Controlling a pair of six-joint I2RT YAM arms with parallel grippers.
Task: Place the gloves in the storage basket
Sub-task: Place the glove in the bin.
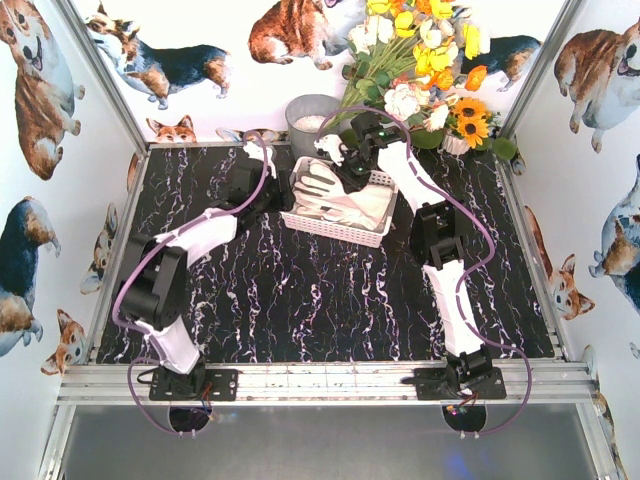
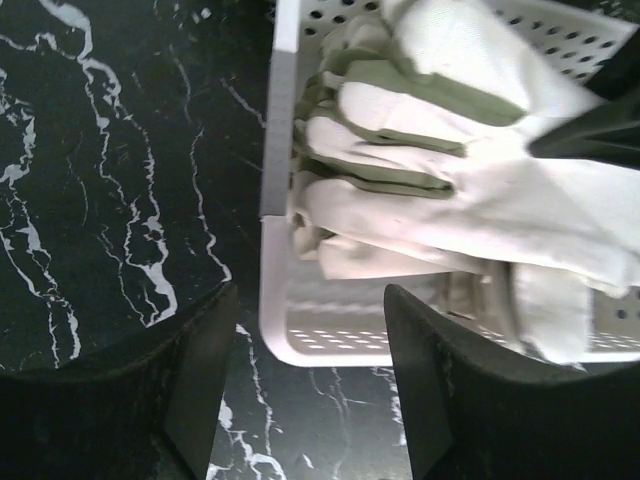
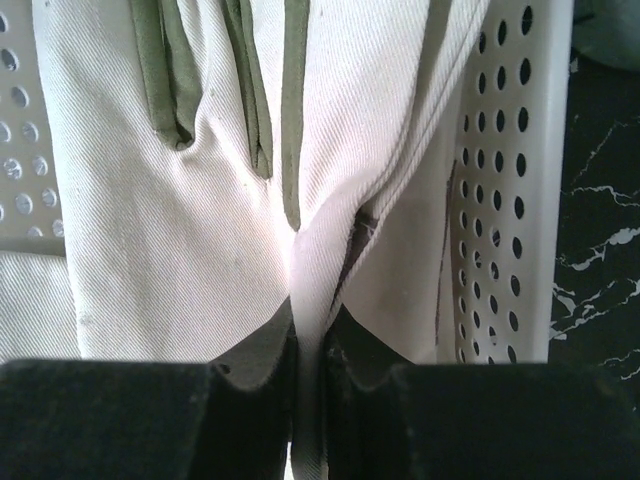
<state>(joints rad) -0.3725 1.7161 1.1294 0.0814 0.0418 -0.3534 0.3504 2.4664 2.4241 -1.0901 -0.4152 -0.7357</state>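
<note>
Here the storage basket (image 1: pixel 340 231) stands on the black, white-veined table (image 1: pixel 300 300), close to the far edge and about midway along it, turned slightly askew. The gloves (image 1: pixel 335 195) lie inside it in a loose pile: cream-white fabric with grey-green strips along the fingers.

The right end effector (image 3: pixel 308 330) is down inside the basket. Its jaws are closed almost together on a raised fold of the top glove's cloth, which is pinched up into a ridge between them. In the right wrist view the basket's perforated wall (image 3: pixel 500 200) runs just to the right of that glove (image 3: pixel 200 220). From above, the right end effector (image 1: pixel 348 165) seems to sit over the far part of the basket, though the arm hides its fingers there.

The left end effector (image 2: pixel 310 295) hangs over the basket's left side with its jaws set well apart and nothing gripped. The white rim (image 2: pixel 272 300) and a rounded corner show between its dark fingers (image 2: pixel 200 380), and the glove fingers (image 2: pixel 400 150) lie just beyond. In the overhead view the left end effector (image 1: pixel 275 195) is beside the basket's left end.

A grey metal bucket (image 1: pixel 310 120) stands at the far edge behind the basket, with a bunch of yellow, white and orange flowers (image 1: pixel 420 50) towards the far right corner.
</note>
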